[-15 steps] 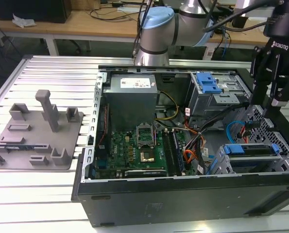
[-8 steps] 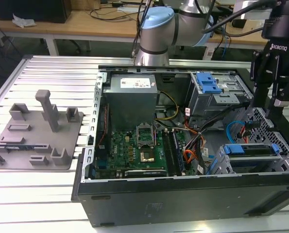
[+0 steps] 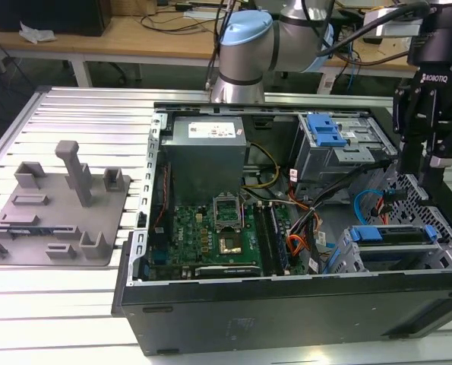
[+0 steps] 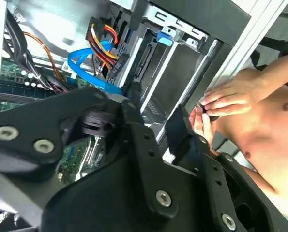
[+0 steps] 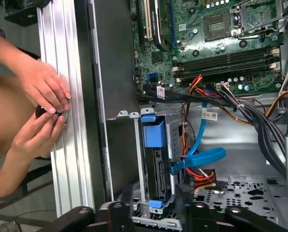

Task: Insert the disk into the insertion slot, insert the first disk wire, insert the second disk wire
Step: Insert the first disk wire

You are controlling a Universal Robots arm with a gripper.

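Note:
The disk (image 5: 158, 166) in its blue carrier (image 5: 155, 133) sits inside the insertion slot (image 5: 137, 159), a low grey cage at the open case's near corner on the exterior view's right (image 3: 389, 247). Just beside the cage, the first disk wire (image 5: 203, 177), a red-orange bundle with a dark plug, lies by the disk's connector end. The second disk wire (image 5: 202, 155) loops bright blue over it. I cannot tell whether either plug is seated. My gripper (image 3: 425, 173) hangs open and holds nothing, above the case's end on the exterior view's right, higher than the cage and both wires (image 4: 101, 46).
A person's hands (image 5: 42, 101) work on the aluminium table rail (image 5: 68, 58) right outside the case wall near the cage. A taller grey bay with a blue latch (image 3: 326, 131), the motherboard (image 3: 218, 232) and the power supply (image 3: 207, 152) fill the case. A grey fixture plate (image 3: 55, 217) lies on the exterior view's left.

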